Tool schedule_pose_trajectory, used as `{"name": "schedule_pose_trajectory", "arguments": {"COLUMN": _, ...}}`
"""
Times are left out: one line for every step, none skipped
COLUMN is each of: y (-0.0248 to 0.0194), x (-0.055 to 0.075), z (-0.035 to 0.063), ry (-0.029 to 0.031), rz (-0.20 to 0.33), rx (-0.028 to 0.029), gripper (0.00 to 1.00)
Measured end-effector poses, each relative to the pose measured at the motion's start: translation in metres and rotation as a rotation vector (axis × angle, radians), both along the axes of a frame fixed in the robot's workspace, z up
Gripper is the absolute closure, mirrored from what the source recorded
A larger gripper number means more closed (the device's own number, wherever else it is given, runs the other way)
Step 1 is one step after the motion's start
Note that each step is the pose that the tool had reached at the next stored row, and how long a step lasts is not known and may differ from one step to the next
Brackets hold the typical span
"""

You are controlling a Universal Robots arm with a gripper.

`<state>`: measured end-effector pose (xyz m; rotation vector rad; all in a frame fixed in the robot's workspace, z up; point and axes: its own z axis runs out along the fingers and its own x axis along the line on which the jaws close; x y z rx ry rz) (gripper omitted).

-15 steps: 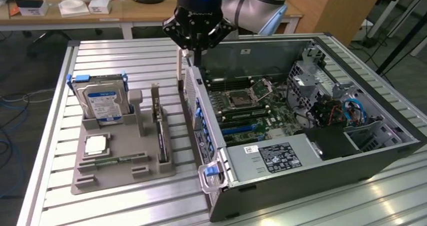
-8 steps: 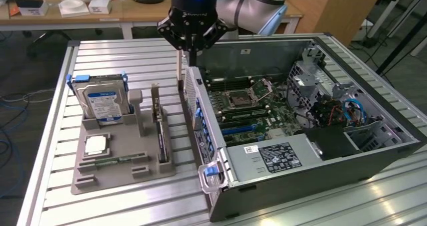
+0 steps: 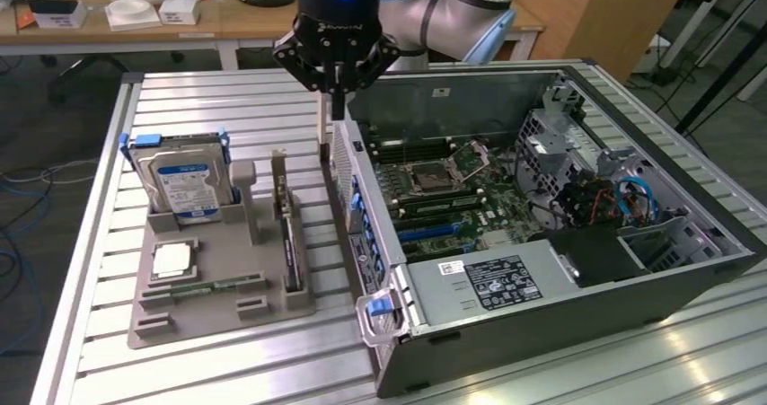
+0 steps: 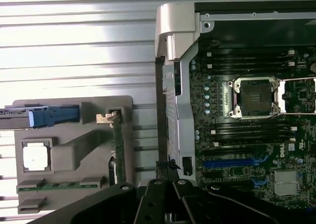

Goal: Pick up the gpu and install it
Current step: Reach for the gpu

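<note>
The gpu (image 3: 287, 230) stands on edge in a slot of the grey holder tray (image 3: 215, 320), its pale bracket end toward the back of the table. In the wrist view the gpu (image 4: 118, 150) is a thin green strip with a pale bracket tab. My black gripper (image 3: 339, 111) hangs shut with nothing in it, above the back corner of the open computer case (image 3: 540, 324), to the exterior view's right of the gpu and apart from it. In the wrist view the gripper (image 4: 167, 167) sits over the case's rear wall.
On the tray also stand a silver hard drive (image 3: 180, 185) in blue rails, a processor chip (image 3: 171, 259) and a memory stick (image 3: 198, 288). Inside the case lie the motherboard (image 4: 256, 135) with blue slots (image 4: 232, 162). The slatted metal table (image 3: 215, 100) surrounds everything.
</note>
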<state>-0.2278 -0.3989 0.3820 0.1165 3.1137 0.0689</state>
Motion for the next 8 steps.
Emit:
{"name": "schedule_pose_trajectory", "arguments": {"y": 0.0000, "x": -0.0010, "z": -0.0001, "ry": -0.0001, "rz": 0.000, "rx": 0.0000, "gripper": 0.89}}
{"name": "schedule_pose_trajectory", "arguments": {"y": 0.0000, "x": -0.0020, "z": -0.0002, "ry": 0.0001, "rz": 0.000, "rx": 0.0000, "gripper": 0.89}}
{"name": "schedule_pose_trajectory", "arguments": {"y": 0.0000, "x": -0.0031, "z": -0.0003, "ry": 0.0000, "rz": 0.000, "rx": -0.0001, "gripper": 0.89}}
{"name": "schedule_pose_trajectory", "arguments": {"y": 0.0000, "x": -0.0041, "z": -0.0005, "ry": 0.0000, "rz": 0.000, "rx": 0.0000, "gripper": 0.89}}
{"name": "schedule_pose_trajectory", "arguments": {"y": 0.0000, "x": -0.0051, "z": -0.0006, "ry": 0.0000, "rz": 0.000, "rx": 0.0000, "gripper": 0.89}}
{"name": "schedule_pose_trajectory", "arguments": {"y": 0.0000, "x": -0.0063, "z": -0.0007, "ry": 0.0000, "rz": 0.000, "rx": 0.0000, "gripper": 0.89}}
{"name": "schedule_pose_trajectory", "arguments": {"y": 0.0000, "x": -0.0073, "z": -0.0009, "ry": 0.0001, "rz": 0.000, "rx": 0.0000, "gripper": 0.89}}
{"name": "schedule_pose_trajectory", "arguments": {"y": 0.0000, "x": -0.0083, "z": -0.0010, "ry": 0.0001, "rz": 0.000, "rx": 0.0000, "gripper": 0.89}}
